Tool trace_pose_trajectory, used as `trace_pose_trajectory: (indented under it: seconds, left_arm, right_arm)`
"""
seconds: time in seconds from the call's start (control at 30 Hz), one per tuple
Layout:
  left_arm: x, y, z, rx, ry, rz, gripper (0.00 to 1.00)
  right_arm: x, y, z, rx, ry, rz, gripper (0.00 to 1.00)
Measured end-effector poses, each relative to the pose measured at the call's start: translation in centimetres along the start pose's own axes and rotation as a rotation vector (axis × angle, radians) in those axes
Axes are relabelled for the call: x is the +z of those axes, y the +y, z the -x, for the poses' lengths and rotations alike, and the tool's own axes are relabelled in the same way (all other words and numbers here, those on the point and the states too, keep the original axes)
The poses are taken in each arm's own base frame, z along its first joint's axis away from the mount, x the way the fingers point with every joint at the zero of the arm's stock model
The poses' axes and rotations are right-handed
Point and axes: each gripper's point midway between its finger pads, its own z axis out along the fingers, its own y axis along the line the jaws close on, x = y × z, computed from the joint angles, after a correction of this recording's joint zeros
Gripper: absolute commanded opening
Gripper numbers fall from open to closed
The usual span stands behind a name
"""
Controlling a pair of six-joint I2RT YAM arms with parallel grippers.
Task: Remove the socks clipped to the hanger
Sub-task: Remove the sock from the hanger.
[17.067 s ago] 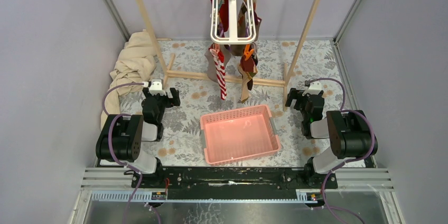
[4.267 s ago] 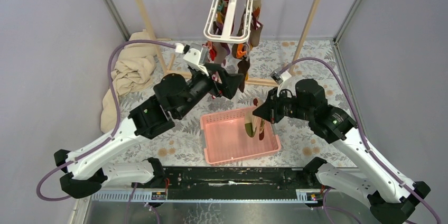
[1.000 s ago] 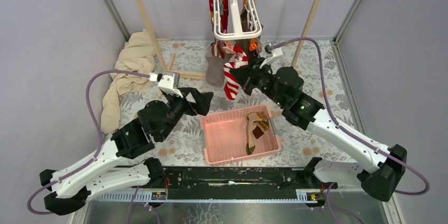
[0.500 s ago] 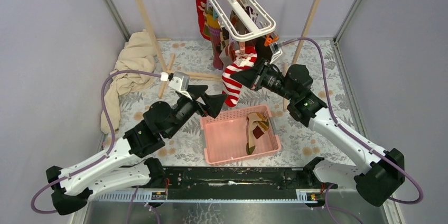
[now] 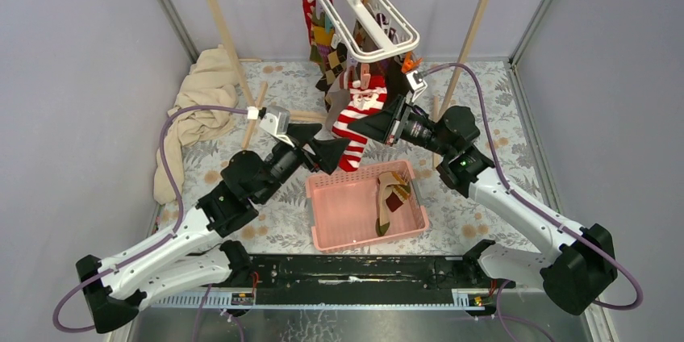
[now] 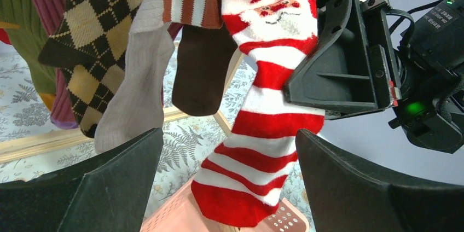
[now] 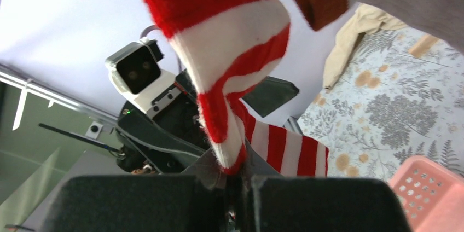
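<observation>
The right tool is clamped shut on the red-and-white striped Santa sock, which hangs clipped under the tilted white plastic hanger. The left tool gapes wide just beside it, holding nothing. The right wrist view shows the pinch itself. One tan argyle sock lies in the single pink basket

The striped sock is soft, matt knit cloth. The hanger is smooth white plastic, the basket perforated pink plastic, the rail frame bare wood.
</observation>
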Motion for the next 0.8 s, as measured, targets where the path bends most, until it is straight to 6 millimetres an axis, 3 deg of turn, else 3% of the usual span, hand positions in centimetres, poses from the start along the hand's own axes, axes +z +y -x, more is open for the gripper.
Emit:
trace_pose_trajectory:
  seconds: [0.27, 0.3, 0.47, 0.6, 0.7, 0.8]
  left_arm:
    - [0.7, -1.1, -0.6, -0.002, 0.014, -0.065, 0.98]
    - [0.8, -1.2, -0.8, -0.002, 0.018, -0.073, 0.93]
    - [1.0, -1.9, -1.2, -0.008, 0.031, -0.109, 0.41]
    - [0.9, -2.2, -1.4, 0.0, 0.047, -0.128, 0.0]
    - [0.9, -2.5, -1.2, 0.002, 0.059, -0.135, 0.0]
    - [0.8, -2.7, -0.7, 0.007, 0.069, -0.135, 0.0]
  right_arm:
    - [0.1, 1.4, 0.2, 0.034, 0.001, 0.064, 0.0]
    - [0.1, 1.4, 0.2, 0.039, 0.002, 0.067, 0.0]
    - [0.3, 1.2, 0.2, 0.047, 0.005, 0.068, 0.0]
    - [0.3, 0.5, 0.0, 0.039, 0.009, 0.039, 0.08]
    - [0.3, -0.4, -0.3, 0.035, 0.015, 0.005, 0.2]
    - [0.1, -0.9, -0.4, 0.019, 0.014, -0.023, 0.39]
